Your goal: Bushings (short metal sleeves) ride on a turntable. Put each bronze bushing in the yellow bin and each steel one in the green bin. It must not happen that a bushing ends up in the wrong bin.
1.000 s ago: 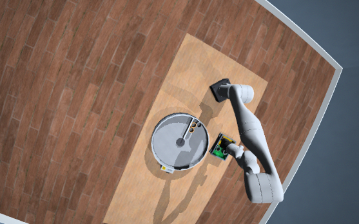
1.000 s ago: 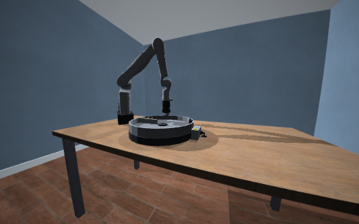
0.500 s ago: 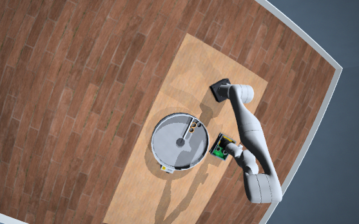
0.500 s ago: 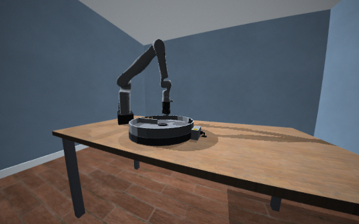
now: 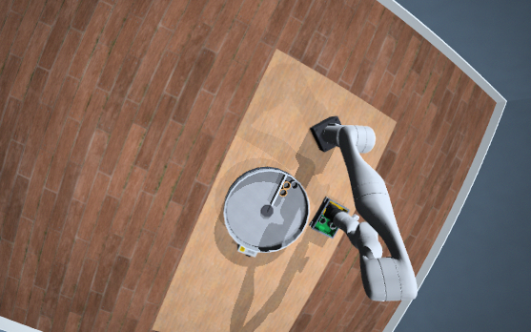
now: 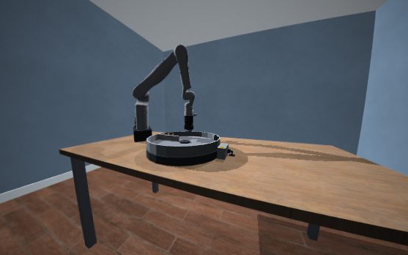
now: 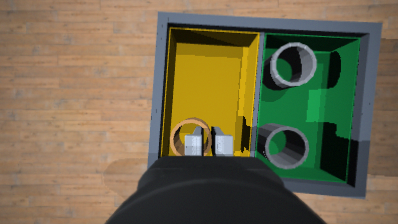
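Observation:
My gripper (image 7: 207, 137) (image 6: 189, 130) is shut on the wall of a bronze bushing (image 7: 176, 136), one finger inside the ring and one outside. It holds the bushing over the near left part of the yellow bin (image 7: 207, 75). Two steel bushings (image 7: 313, 65) (image 7: 305, 148) stand in the green bin (image 7: 322, 105) (image 5: 325, 226). On the grey turntable (image 5: 247, 205) (image 6: 182, 151), two bronze bushings (image 5: 287, 185) (image 5: 283, 193) and one dark grey bushing (image 5: 296, 184) sit beside the straight bar. My arm hides the fingers in the top view.
The yellow and green bins share one grey box (image 7: 270, 24), just beside the turntable's rim. The straight bar (image 5: 277, 190) runs from the hub to the rim. A small control box (image 5: 248, 251) (image 6: 223, 151) sits at the turntable's outer side. The arm's black base (image 5: 320, 135) (image 6: 142, 135) stands on the table.

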